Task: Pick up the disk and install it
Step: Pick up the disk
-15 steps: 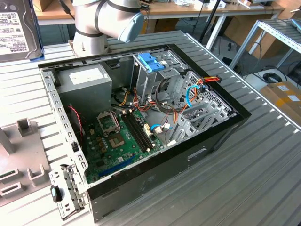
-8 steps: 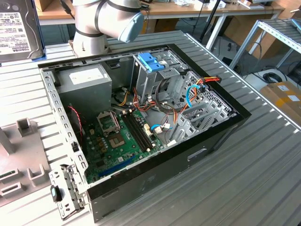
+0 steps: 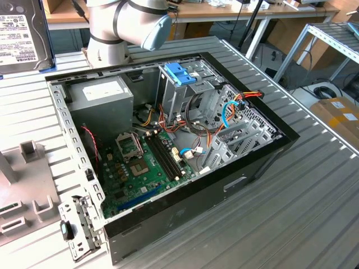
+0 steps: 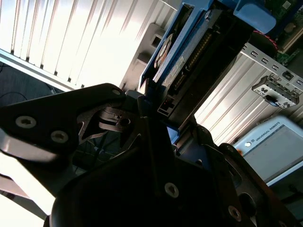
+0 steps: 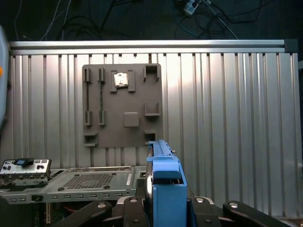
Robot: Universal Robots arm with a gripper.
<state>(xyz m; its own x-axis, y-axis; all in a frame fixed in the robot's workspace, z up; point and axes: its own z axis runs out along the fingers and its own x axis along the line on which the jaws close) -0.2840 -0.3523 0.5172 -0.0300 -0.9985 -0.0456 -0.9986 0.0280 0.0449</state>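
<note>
Disk [image 5: 165, 189], blue-railed: clamped on edge between closed jaws; held above ribbed surface [image 5: 236, 118]; grip judged suited to the drive bay of the open computer case [image 3: 263, 154].

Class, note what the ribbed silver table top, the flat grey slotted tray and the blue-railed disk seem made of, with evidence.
Ribbed silver table top: probably brushed aluminium; bright streaks run along its grooves.
Flat grey slotted tray: likely matte plastic; dull, even colour, no glare.
Blue-railed disk: rails look like moulded plastic, smooth and uniformly blue; dark body probably metal, hard to confirm.
</note>
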